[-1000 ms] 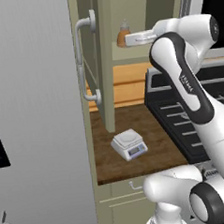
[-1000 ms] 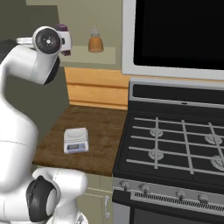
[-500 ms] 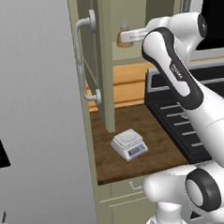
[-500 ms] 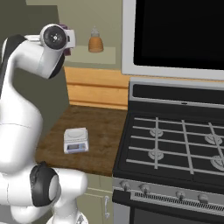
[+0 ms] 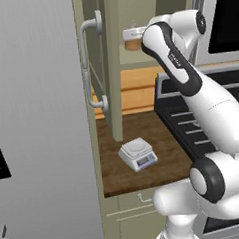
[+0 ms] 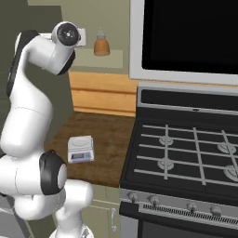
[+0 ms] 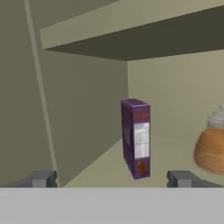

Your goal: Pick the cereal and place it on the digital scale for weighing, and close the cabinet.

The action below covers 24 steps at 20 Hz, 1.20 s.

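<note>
The cereal (image 7: 136, 138) is stood upright on the cabinet (image 5: 111, 67) shelf, long axis vertical, directly ahead of the hand (image 7: 111, 178) and centred between its fingertips, beside the bottle (image 7: 211, 146). The hand is held fully released and empty.

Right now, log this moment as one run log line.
claw: open, empty, facing cereal | cereal: upright on cabinet shelf beside bottle | digital scale: bare | cabinet: door open

You see the cabinet (image 5: 108, 67) door open, scale (image 5: 137, 154) on worktop (image 5: 143, 140), arm reaching toward the shelf cereal (image 5: 133, 39).
</note>
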Available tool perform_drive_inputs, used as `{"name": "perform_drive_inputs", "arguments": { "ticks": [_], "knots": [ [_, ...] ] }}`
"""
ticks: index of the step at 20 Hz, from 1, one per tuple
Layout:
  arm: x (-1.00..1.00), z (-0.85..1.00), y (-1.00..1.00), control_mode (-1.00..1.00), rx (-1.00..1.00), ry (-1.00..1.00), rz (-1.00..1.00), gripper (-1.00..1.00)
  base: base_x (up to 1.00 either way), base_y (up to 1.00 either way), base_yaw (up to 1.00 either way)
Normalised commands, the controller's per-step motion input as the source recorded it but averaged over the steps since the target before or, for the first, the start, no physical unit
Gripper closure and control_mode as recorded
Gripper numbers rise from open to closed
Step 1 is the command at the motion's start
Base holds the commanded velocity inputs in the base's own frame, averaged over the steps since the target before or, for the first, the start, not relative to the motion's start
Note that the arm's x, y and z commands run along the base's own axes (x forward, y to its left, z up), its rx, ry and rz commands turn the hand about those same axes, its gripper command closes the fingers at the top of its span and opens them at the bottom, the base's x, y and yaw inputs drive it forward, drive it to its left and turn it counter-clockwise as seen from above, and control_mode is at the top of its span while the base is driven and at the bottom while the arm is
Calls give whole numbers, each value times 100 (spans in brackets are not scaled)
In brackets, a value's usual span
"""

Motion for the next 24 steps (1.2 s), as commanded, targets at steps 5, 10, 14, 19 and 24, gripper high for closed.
{"name": "perform_drive_inputs", "arguments": {
  "ticks": [5, 10, 14, 19, 24],
  "knots": [
    [56, 0, 0, -100, 0, 3, 0, -100, 0, 0, 0],
    [60, 0, 2, -100, -1, 7, 0, -100, 0, 0, 0],
    [59, 0, 13, -100, -5, 6, 0, -100, 0, 0, 0],
    [31, 0, 12, -100, -5, 5, 0, -100, 0, 0, 0],
    [29, 0, 10, -100, -4, 0, 0, -100, 0, 0, 0]
  ]
}}
